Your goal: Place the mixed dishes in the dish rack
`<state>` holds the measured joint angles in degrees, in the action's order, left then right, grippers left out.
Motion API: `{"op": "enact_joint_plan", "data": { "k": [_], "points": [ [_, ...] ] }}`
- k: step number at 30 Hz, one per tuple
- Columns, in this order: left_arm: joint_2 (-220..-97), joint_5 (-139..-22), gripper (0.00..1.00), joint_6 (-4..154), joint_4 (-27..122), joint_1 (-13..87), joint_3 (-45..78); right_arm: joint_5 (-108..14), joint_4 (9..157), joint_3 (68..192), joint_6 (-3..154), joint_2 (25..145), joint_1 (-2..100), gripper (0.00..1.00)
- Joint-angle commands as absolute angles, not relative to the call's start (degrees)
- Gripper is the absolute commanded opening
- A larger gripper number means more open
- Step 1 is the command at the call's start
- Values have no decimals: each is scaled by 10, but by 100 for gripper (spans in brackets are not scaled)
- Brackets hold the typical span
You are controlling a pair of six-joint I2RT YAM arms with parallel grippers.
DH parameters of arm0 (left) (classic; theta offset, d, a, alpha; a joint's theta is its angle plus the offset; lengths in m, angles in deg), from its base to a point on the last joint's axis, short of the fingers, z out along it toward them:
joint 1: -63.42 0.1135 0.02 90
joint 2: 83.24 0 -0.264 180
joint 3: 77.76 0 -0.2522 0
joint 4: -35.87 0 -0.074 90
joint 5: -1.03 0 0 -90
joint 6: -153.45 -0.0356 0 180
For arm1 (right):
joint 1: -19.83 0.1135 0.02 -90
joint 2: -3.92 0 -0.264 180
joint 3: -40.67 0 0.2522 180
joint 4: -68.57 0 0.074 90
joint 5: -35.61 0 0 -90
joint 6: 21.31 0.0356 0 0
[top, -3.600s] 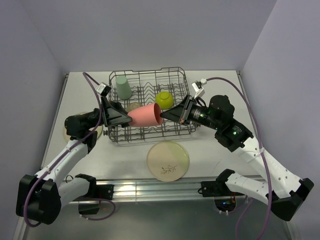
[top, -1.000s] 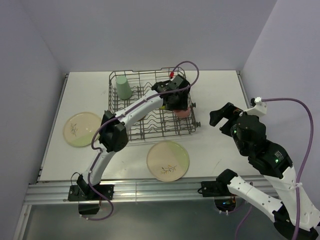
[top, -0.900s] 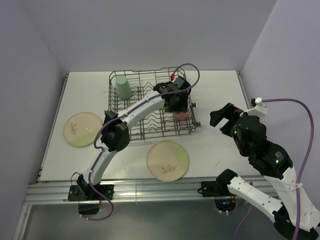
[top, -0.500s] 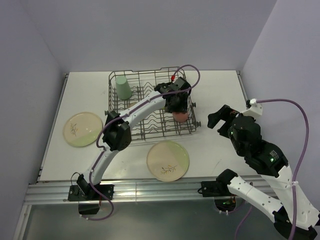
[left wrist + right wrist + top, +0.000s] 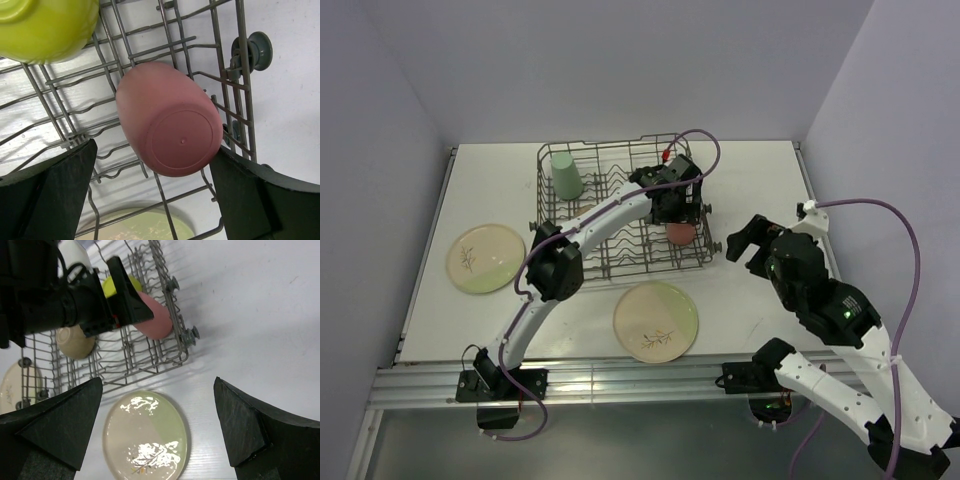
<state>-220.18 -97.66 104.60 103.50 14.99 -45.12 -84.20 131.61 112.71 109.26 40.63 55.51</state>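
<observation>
**A:** From above, how are the arms posed?

**B:** The left arm stretches from its base, elbow bent by the rack's near-left corner, across the dish rack point(image 5: 620, 245). The left gripper point(image 5: 672, 205) points down at the rack's right end. The coral-pink cup point(image 5: 681, 234) sits just under it, inside the near-right corner. The right arm stands tall, and the right gripper point(image 5: 740, 238) hangs over the white surface point(image 5: 760, 180) just right of the rack, aimed toward it.

**A:** The other dishes?

**B:** A mint-green cup point(image 5: 565, 176) stands mouth-down in the far-left corner of the rack. Two round plates lie flat on the surface, each with a leaf sprig: the left plate point(image 5: 484, 258) well left of the rack, the near plate point(image 5: 655, 320) just in front of it.

**A:** And the left wrist view?

**B:** The black fingers are spread wide on either side of the pink cup and grip nothing. The cup is smooth and matte. It rests tilted among the grey wire tines, its flat round base toward the camera. A glossy lime-green bowl point(image 5: 45, 25) sits beyond it. A grey wheel point(image 5: 256, 50) is fixed to the rack's side.

**A:** The right wrist?

**B:** Its jaws are fully apart and empty, framing the near plate below. Past it is the rack with the pink cup, the lime bowl and a cream bowl point(image 5: 75, 341) turned upside down.
</observation>
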Motion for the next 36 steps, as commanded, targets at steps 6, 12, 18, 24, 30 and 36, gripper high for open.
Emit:
{"op": "enact_joint_plan", "data": {
  "k": [6, 12, 18, 24, 30, 36],
  "points": [
    [-2067, -1040, 99, 1048, 1026, 150, -400, -762, 1285, 1045, 1097, 394, 553, 99],
    [-1894, -1107, 99, 1061, 1006, 144, -257, -650, 1239, 945, 1141, 378, 560, 96],
    [-1702, -1097, 99, 1081, 958, 135, -60, -623, 1224, 908, 1183, 390, 584, 94],
    [-1514, -1020, 99, 1127, 870, 131, 186, -622, 1187, 863, 1281, 447, 679, 92],
    [-1388, -965, 99, 1166, 827, 127, 341, -699, 1181, 825, 1396, 484, 765, 90],
    [-1321, -922, 99, 1196, 782, 116, 431, -698, 1164, 772, 1428, 467, 769, 81]
  ]
}}
